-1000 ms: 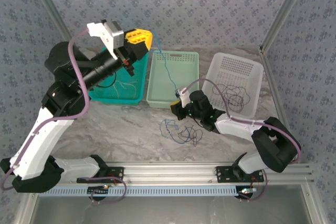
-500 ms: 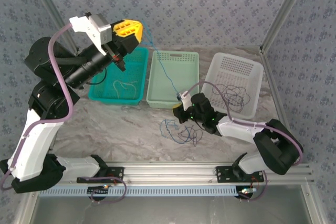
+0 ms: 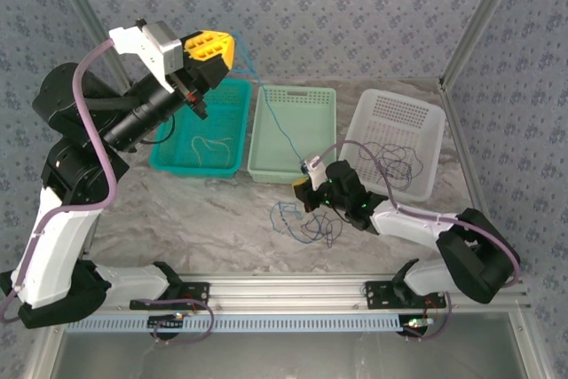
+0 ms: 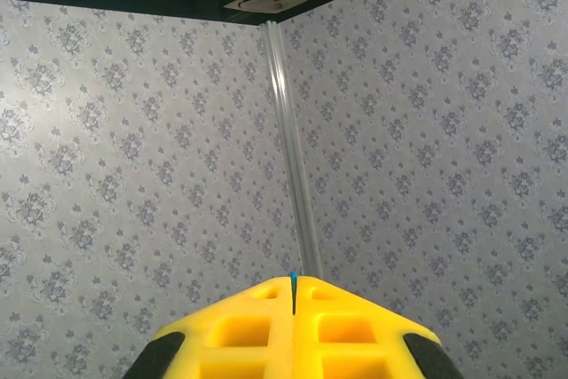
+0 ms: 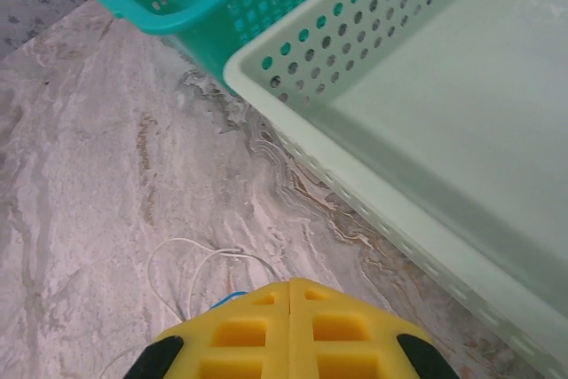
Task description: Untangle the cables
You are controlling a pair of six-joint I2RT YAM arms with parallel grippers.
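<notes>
The blue cable [image 3: 277,123], pinched in the left gripper [image 3: 229,49], has been drawn higher and the right gripper [image 3: 305,191] shut at the tangle [image 3: 306,225], so separation seems underway

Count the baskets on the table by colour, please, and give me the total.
teal basket: 1
light green basket: 1
white basket: 1
Total: 3 baskets
</notes>
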